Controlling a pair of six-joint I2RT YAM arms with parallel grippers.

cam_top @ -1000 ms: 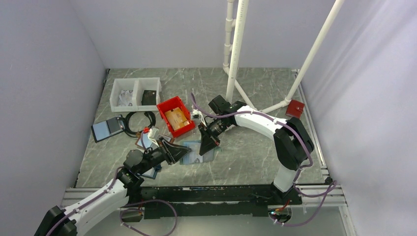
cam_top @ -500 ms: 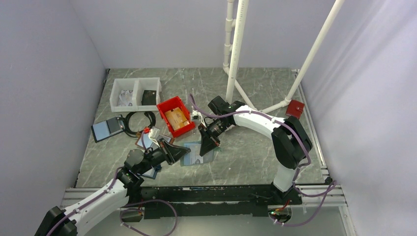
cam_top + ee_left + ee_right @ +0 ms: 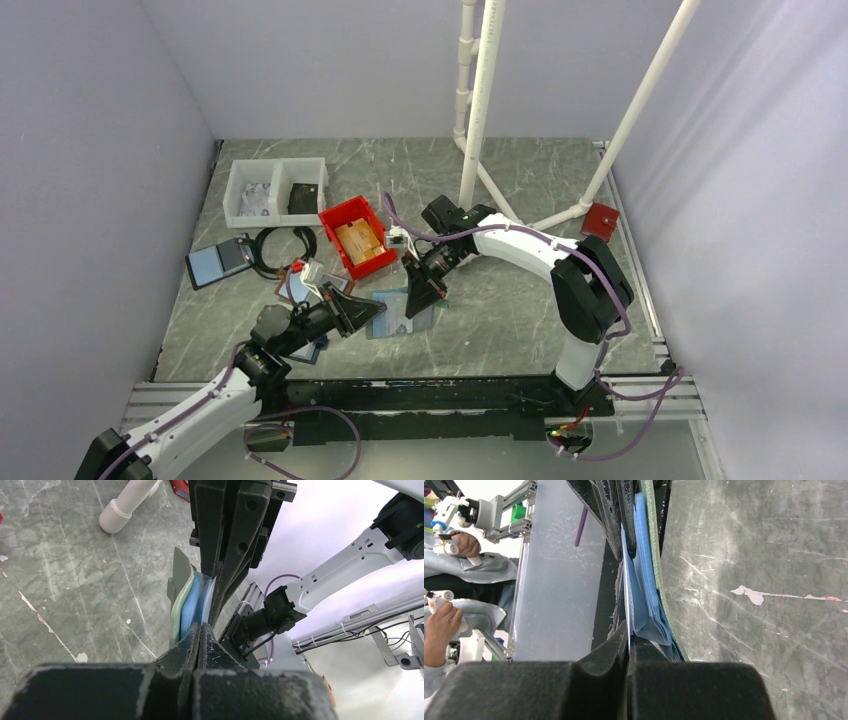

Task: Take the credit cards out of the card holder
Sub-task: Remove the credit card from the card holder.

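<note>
The card holder [image 3: 402, 318] was near the front middle of the table [image 3: 500, 320], with free marble to its right. The right gripper [image 3: 628, 637] pinched one pale-blue leaf. The left gripper [image 3: 199, 628], pressed together, met the opposite edge. A red bin [image 3: 355, 238] stood close behind.

- Grey-green marbled stone-look counter [image 3: 520, 170] spreads wall to wall.
- Plain pale lilac walls [image 3: 90, 150] stand at 9, 12 and 3 o'clock.
- White plastic pipe frame [image 3: 482, 100] rises at 12 o'clock.
- Silver aluminium rails [image 3: 652, 335] edge 3 and 6 o'clock.
- Soft, even light.
</note>
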